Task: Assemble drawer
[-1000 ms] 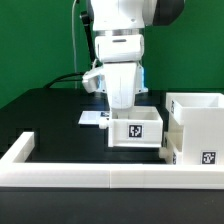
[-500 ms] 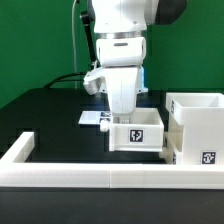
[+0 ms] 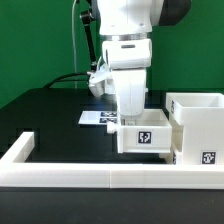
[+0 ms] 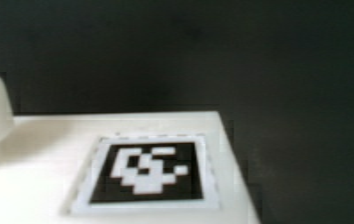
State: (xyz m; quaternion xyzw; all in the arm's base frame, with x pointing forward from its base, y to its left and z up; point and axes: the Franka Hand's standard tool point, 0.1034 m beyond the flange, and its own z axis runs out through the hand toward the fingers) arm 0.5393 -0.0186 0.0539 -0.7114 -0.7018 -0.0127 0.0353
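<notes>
1. White plastic parts of the drawer sit in the lower right of the exterior view on the black worktop (image 3: 50,110). You have one small open-top tray (image 3: 146,137) directly under the arm, its square tag facing the camera, and the tall boxy housing (image 3: 196,120) just beside it at the right edge of the frame.
2. A second tagged white part (image 3: 205,156) shows at the lower right, in the lower part of the housing. I cannot confirm whether it is the other tray.
3. Note the gripper (image 3: 131,118) at the tray's left rim, centre of the frame. The wrist body hides all but a bit of the fingers in the exterior view, and the wrist view shows only a tagged white surface (image 4: 147,170), blurred. The fingers are nearly closed, pinching the tray wall.
4. Behind the tray, the marker board (image 3: 98,118) lies flat on the worktop, partly covered by the arm. A low white wall (image 3: 90,175) borders the front of the worktop.
5. Judgement on step: the tray appears to be in hand for transfer toward the housing; it is not yet inside any compartment.
6. Next move, in my judgement: you need the tray held level, squared to the housing opening, then slid in straight. Tilt or offset risks jamming against the housing wall.
</notes>
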